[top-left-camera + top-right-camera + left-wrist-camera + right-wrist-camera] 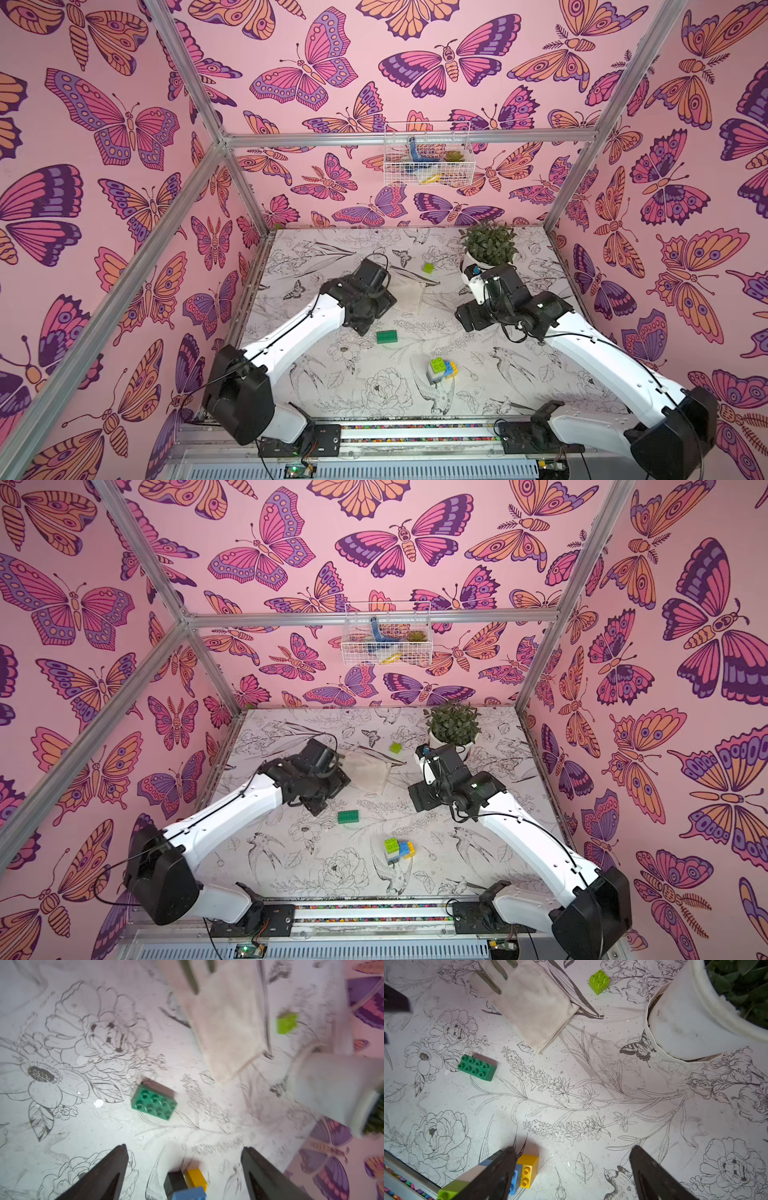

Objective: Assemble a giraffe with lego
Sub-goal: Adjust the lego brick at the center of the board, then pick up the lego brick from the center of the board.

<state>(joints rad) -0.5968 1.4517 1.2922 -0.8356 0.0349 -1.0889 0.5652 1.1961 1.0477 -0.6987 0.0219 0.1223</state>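
The giraffe [441, 370] [398, 849], a small figure of lime, white, blue, yellow and black bricks, lies near the table's front middle. A dark green long lego brick [387, 336] [348, 816] lies alone to its left. A lime square brick [428, 267] [395, 747] sits far back. In the blurred left wrist view my left gripper [185, 1147] is open, raised above the giraffe's black leg [175, 1183] and yellow leg [196, 1177], touching nothing. My right gripper [573, 1148] is open and empty. One of its fingers [492, 1176] hides part of the giraffe [527, 1169].
A folded beige cloth [409, 291] [533, 1007] lies behind the dark green brick. A white pot with a green plant [488, 249] [685, 1022] stands at the back right. A wire basket [428, 153] hangs on the back wall. Metal frame posts edge the table.
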